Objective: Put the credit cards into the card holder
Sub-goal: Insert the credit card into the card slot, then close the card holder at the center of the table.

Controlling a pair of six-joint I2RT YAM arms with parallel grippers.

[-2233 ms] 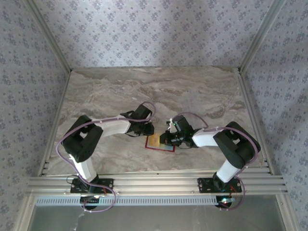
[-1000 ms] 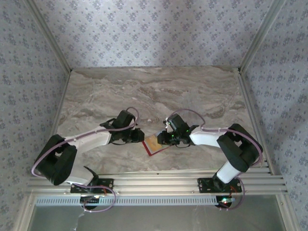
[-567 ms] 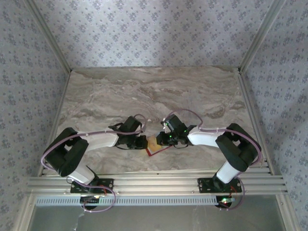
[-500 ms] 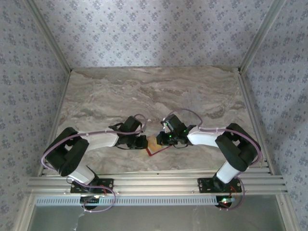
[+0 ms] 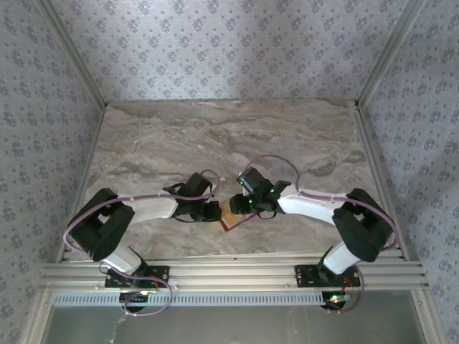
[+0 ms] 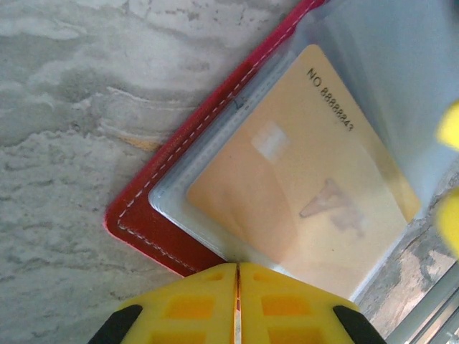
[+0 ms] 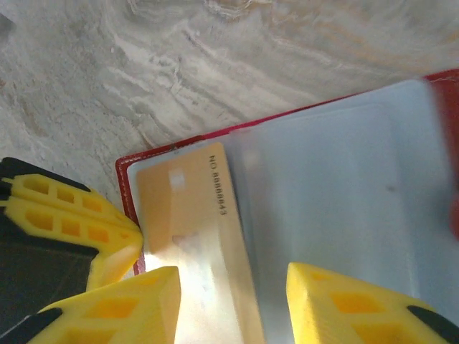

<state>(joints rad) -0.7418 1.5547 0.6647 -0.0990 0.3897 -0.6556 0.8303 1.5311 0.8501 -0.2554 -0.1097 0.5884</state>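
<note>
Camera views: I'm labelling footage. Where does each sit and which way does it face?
Top external: above and behind the robot, looking down on the table; left arm and right arm meet at the card holder.
Left wrist: on the left arm, facing down at the tan card; shut left tool at bottom.
Right wrist: on the right arm, facing down; open right tool at bottom.
Both wrist views share the tan card and card holder.

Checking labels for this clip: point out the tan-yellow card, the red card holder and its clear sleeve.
Tan-yellow thin rectangular card (image 6: pixel 308 186), left wrist view, middle of its face.
Red folding card holder (image 6: pixel 165 233), left wrist view, stitched corner border.
Clear plastic sleeve (image 7: pixel 323 201), right wrist view, middle of the pane.
</note>
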